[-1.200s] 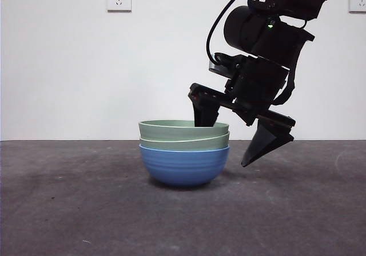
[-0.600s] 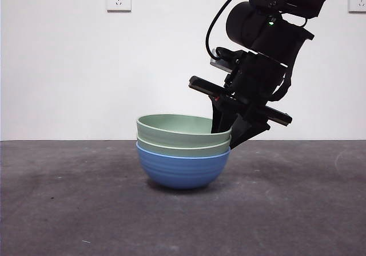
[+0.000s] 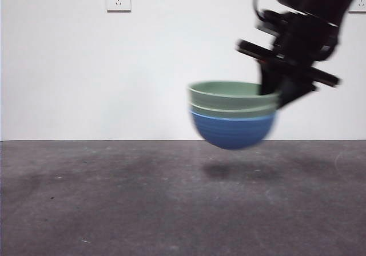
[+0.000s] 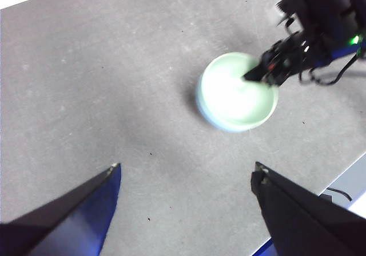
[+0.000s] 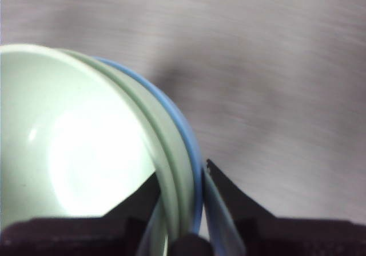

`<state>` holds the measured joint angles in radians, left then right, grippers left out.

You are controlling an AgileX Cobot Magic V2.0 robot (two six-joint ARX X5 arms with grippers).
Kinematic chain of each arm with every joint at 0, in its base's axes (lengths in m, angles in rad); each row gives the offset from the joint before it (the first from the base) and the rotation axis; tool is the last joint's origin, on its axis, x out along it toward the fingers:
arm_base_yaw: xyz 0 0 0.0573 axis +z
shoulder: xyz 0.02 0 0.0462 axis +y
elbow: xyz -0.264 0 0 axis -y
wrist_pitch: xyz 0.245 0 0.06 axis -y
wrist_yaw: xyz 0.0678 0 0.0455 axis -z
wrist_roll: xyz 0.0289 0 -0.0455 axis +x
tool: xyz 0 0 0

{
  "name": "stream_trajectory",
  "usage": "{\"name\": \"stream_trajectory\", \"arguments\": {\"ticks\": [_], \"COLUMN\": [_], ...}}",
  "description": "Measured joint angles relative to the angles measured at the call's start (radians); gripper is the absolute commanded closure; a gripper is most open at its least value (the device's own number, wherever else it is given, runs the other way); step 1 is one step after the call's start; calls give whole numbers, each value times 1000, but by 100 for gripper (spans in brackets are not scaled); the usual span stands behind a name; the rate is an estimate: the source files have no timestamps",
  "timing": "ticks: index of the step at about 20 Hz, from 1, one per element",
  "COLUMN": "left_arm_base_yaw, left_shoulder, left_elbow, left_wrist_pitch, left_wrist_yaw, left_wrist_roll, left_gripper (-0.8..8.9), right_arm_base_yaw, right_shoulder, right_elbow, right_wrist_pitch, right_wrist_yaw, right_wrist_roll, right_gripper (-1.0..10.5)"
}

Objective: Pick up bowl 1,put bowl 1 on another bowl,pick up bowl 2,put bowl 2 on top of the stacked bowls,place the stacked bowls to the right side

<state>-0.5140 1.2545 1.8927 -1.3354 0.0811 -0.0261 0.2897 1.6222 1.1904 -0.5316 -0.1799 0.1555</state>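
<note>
The stack of three round ribbed bowls (image 3: 232, 114), two pale green nested in a blue bowl (image 3: 231, 131), hangs clear of the grey table (image 3: 114, 199), its shadow on the surface beneath; the right gripper (image 5: 182, 202) clamps the stack's rim, one black jaw inside the top green bowl (image 5: 74, 147), the other outside the blue wall; bare tabletop lies open on all sides; the left gripper (image 4: 186, 179) hovers high above the table, jaws spread wide, holding nothing, well apart from the stack.
</note>
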Motion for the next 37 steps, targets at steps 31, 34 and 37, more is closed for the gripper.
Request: {"name": "stream_trajectory", "arguments": {"ticks": [31, 34, 37], "left_arm_base_yaw": [0, 0, 0], "left_shoulder": [0, 0, 0], "left_elbow": [0, 0, 0], "left_wrist_pitch": [0, 0, 0], "left_wrist_yaw": [0, 0, 0], "left_wrist_roll": [0, 0, 1], "left_gripper": [432, 433, 437], "right_arm_base_yaw": [-225, -225, -230], "right_shoulder": [138, 71, -55], "right_elbow": [4, 2, 2], "right_wrist_pitch": [-58, -73, -119], "right_wrist_yaw": [-7, -3, -3], "right_wrist_roll": [-89, -89, -89], "right_gripper": [685, 685, 687]}}
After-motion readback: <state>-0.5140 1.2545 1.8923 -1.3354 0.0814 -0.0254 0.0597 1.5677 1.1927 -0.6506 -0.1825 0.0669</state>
